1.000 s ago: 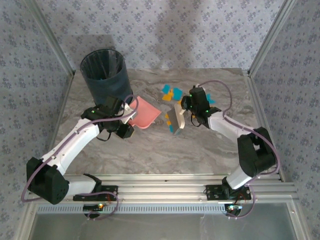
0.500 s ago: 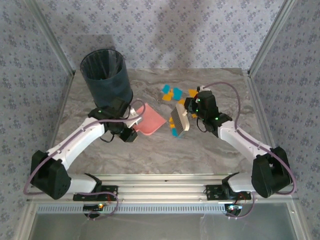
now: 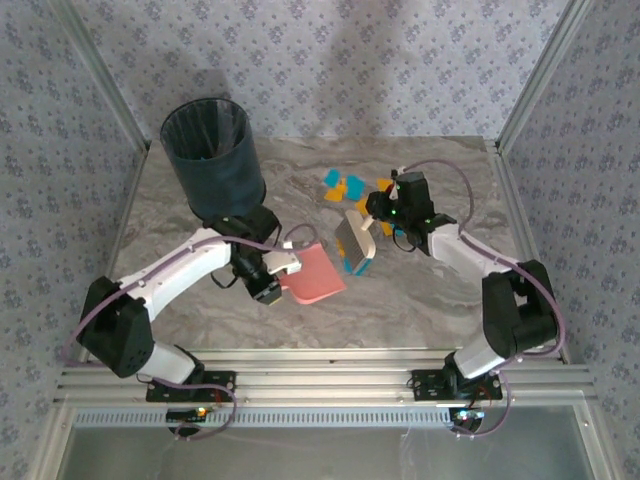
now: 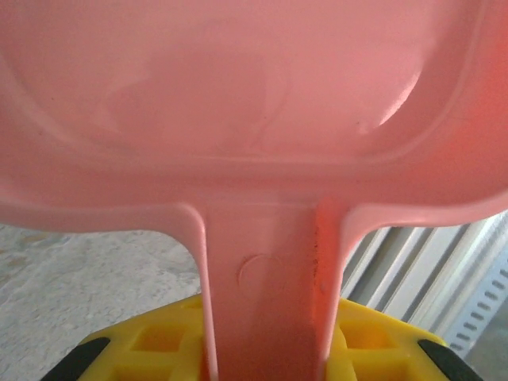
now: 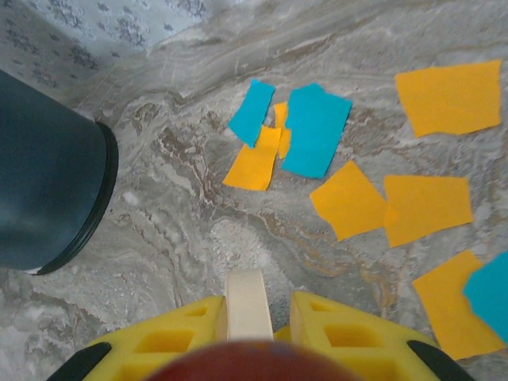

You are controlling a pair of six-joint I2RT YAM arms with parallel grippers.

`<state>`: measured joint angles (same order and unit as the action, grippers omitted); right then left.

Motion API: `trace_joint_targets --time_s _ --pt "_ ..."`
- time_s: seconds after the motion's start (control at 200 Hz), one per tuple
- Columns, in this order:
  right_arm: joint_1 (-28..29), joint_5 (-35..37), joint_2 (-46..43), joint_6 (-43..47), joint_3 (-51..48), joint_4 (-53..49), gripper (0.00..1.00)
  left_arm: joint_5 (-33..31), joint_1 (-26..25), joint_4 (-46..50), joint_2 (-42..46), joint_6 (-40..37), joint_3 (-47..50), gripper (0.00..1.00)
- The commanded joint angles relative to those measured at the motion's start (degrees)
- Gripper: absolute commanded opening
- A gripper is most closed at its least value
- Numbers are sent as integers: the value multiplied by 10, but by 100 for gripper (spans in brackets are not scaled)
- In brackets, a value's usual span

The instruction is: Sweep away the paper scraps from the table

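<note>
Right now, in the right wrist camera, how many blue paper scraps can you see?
3 blue scraps: a narrow one upper centre, a larger one just right of it, and one cut off by the right edge. Others may lie outside this view.

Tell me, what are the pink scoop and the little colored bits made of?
The pink dustpan looks like moulded plastic: it is smooth and glossy, with bright reflections and a round mould mark on its handle. The paper scraps look like thin, matte coloured paper: they are flat and sharp-cornered, with no shine.

Scattered paper scraps — marbled table
</note>
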<state>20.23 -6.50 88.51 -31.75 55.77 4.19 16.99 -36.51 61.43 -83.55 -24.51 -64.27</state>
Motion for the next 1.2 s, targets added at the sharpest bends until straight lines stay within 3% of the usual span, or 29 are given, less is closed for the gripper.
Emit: trace_joint_targets --time_s 0.0,0.435,0.824,0.964,1.194 --pt "-4 -15 14 -30 20 19 0 13 -7 31 -17 -41 -31 0" --pt "5 105 -78 -10 -37 -71 0 -43 -19 73 -74 -57 -80 0" --pt "19 53 -167 23 -59 -42 0 -114 -41 95 -151 -28 -142 0" --pt "35 117 -189 57 -63 -57 0 -119 -41 100 -173 -13 -159 0" --pt "77 288 -198 121 -65 -88 0 -129 -44 104 -197 -5 -182 0"
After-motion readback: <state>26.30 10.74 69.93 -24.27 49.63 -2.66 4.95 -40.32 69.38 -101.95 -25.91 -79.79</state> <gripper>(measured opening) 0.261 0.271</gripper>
